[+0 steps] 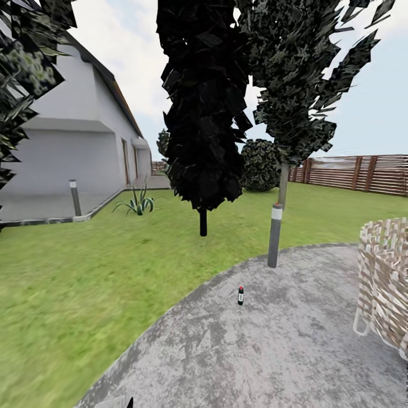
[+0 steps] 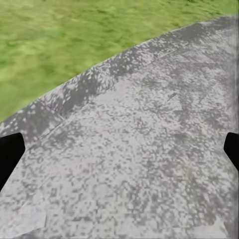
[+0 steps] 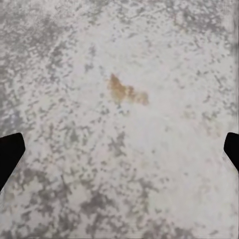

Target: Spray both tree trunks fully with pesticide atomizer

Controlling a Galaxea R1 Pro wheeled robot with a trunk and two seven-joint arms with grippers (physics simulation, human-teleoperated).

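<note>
Pesticide atomizer (image 1: 240, 295): a small dark bottle with a red cap, standing upright on the grey speckled paving (image 1: 272, 351), long axis vertical, cap uppermost. It lies at about 12 o'clock from the camera, slightly toward 1 o'clock, near the paving's curved edge; its nozzle direction is too small to make out.

Left gripper (image 2: 119, 149) and right gripper (image 3: 119, 149): in each wrist view the two dark fingertips sit at opposite picture edges, so the jaws stand wide apart with nothing between them, over bare paving. A brown stain (image 3: 127, 92) marks the paving under the right gripper.

Woven basket (image 1: 385, 283): at 3 o'clock, cut off by the frame edge.

Bollard post (image 1: 275, 235): grey with a pale band, beyond the atomizer at the paving's rim.

Lawn (image 1: 85, 272): carries a dark narrow conifer (image 1: 204, 102) at 12 o'clock, its crown cut off above, and a spiky plant (image 1: 136, 204) at 11 o'clock.

Farthest: a white house (image 1: 68, 141) at 10 o'clock and a slatted wooden fence (image 1: 362, 173) at 2 o'clock.
</note>
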